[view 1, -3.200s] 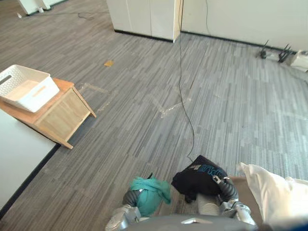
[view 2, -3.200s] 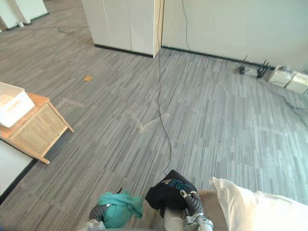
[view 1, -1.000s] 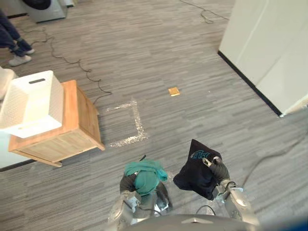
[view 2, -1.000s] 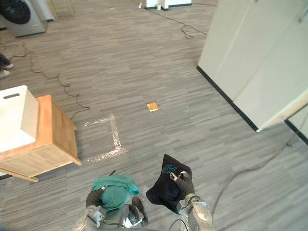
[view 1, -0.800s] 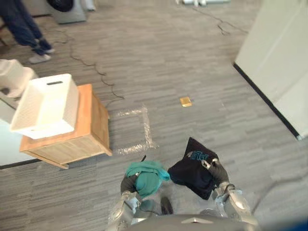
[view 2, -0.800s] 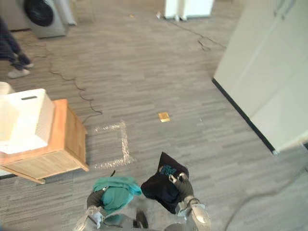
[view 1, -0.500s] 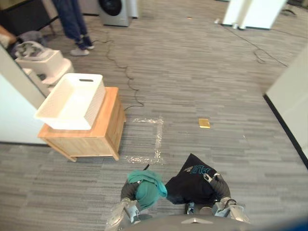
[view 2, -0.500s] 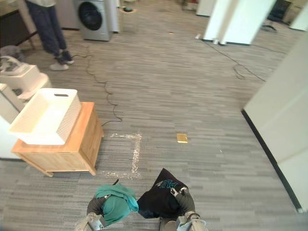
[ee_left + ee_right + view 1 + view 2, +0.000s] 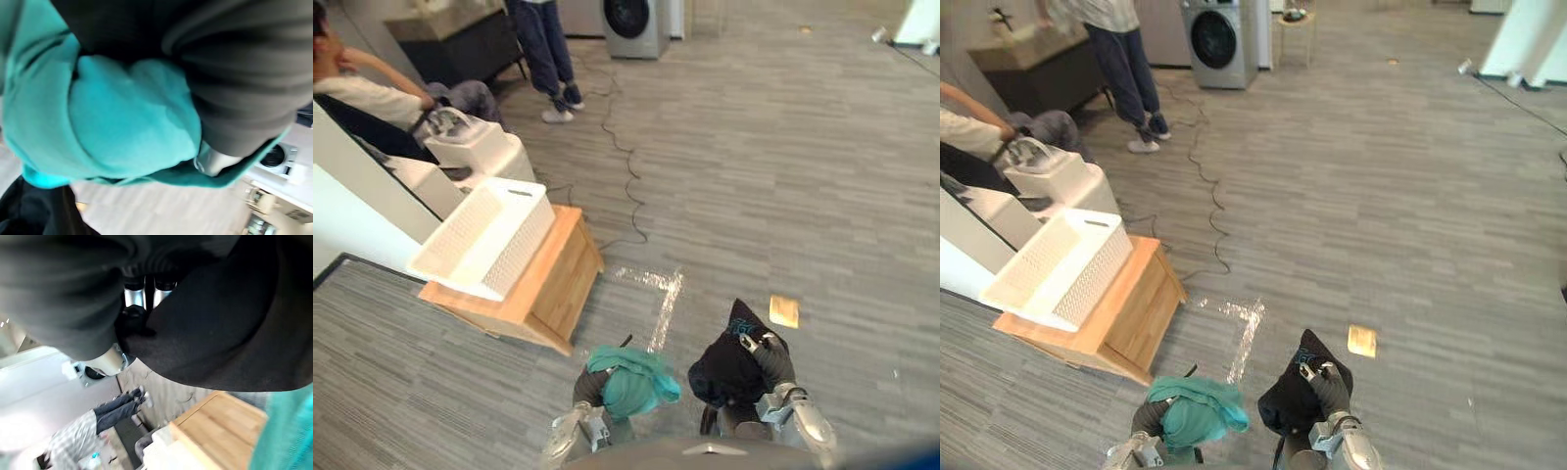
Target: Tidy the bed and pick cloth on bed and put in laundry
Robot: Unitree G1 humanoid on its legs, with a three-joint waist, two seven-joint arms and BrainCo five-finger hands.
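we see a teal cloth point(image 9: 631, 380) bunched into a soft ball over the left hand point(image 9: 585, 388), off the floor; how it is gripped we cannot tell. just beside it a black cloth point(image 9: 726, 370) with a pale print hangs in a crumpled peak, pinched by the right hand point(image 9: 771, 360). the white perforated laundry basket point(image 9: 524, 250) stands open side up on a low wooden table point(image 9: 558, 284), well apart from both.

Open floor point(image 9: 822, 176) lies ahead and to the right; at left stands the wooden cabinet point(image 9: 558, 294) bearing an open-topped white basket point(image 9: 524, 250), a seated person point(image 9: 372, 93) close behind.
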